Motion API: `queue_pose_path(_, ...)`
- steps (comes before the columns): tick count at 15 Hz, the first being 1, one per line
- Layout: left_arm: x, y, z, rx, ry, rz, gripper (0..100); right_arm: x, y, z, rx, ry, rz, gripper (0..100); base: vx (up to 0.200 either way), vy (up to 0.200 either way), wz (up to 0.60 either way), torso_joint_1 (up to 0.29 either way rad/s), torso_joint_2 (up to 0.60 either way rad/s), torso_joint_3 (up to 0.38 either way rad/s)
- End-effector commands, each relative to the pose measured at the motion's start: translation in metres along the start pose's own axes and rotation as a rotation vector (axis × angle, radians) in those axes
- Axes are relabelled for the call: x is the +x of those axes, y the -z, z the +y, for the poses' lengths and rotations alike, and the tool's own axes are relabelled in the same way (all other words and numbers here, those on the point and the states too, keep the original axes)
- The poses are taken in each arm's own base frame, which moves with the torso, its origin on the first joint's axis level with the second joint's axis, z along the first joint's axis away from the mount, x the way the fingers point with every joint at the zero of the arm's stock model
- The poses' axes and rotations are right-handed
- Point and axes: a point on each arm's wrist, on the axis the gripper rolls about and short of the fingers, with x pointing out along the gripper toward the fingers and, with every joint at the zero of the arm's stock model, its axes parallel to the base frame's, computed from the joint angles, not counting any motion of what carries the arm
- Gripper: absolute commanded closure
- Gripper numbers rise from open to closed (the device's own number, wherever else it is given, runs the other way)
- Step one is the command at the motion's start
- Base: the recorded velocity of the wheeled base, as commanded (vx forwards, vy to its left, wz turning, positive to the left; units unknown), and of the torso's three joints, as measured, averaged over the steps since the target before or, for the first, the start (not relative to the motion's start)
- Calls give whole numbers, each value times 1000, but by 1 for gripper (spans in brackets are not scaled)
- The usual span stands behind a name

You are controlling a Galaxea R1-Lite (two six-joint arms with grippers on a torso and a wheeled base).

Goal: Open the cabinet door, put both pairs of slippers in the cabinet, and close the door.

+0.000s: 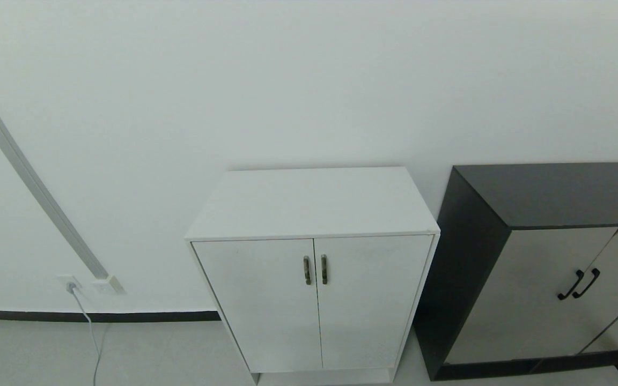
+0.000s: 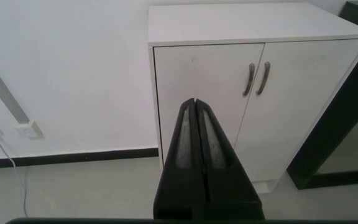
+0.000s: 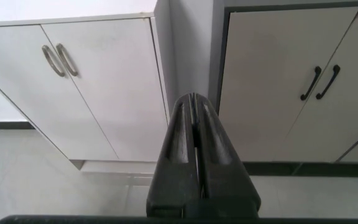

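A white two-door cabinet (image 1: 313,300) stands against the wall, both doors closed, with two metal handles (image 1: 315,269) side by side at the middle. My left gripper (image 2: 195,102) is shut and empty, held well short of the left door (image 2: 204,99), with the handles (image 2: 256,78) off to one side. My right gripper (image 3: 192,98) is also shut and empty, level with the gap between the white cabinet (image 3: 86,81) and the dark one.
A black cabinet (image 1: 545,268) with pale doors and black handles (image 1: 579,284) stands right of the white one. On the left wall are a socket with a cable (image 1: 81,316) trailing to the floor and a slanted conduit (image 1: 24,171). Open grey floor lies in front.
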Motion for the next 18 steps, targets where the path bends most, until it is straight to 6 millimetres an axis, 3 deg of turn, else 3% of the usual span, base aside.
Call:
queue_pose_path(1, 0, 0, 0, 0, -1, 0, 100, -1, 0, 0, 2, 29, -13, 100, 0, 0, 0, 0, 0, 0)
queue_pose_path(5, 0, 0, 0, 0, -1, 0, 100, -7, 2, 1, -4, 80, -93, 100, 0, 0, 0, 0, 0, 0)
queue_pose_path(18, 0, 0, 0, 0, -2, 0, 100, -7, 2, 0, 50, 142, -103, 100, 0, 0, 0, 0, 0, 0)
